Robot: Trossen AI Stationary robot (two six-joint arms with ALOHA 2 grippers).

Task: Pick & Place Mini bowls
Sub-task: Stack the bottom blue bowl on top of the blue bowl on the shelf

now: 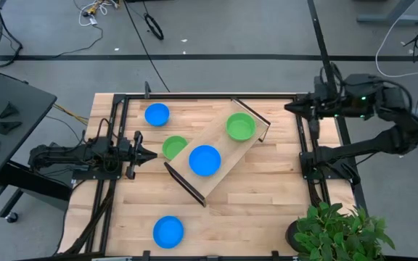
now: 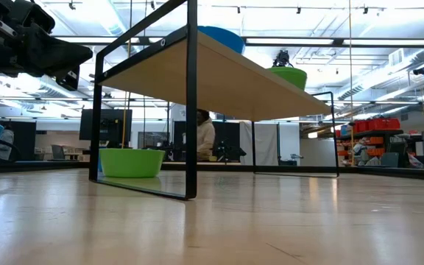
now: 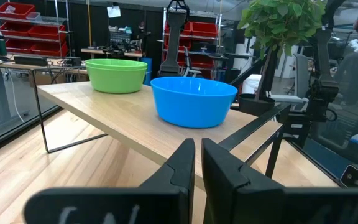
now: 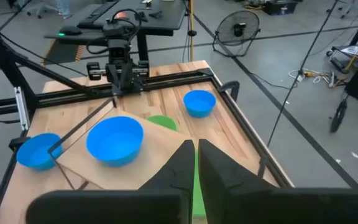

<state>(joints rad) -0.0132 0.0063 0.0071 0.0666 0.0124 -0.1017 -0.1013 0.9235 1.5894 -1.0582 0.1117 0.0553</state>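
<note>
Left claw (image 3: 197, 163) nearly shut, empty; right claw (image 4: 196, 163) likewise.

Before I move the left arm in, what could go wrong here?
1. The left hand sits low, level with the tray edge; driving straight ahead could knock the raised tray and the blue bowl and green bowl on it.
2. Another green bowl lies partly under the tray, so its frame may block a grasp from above.
</note>
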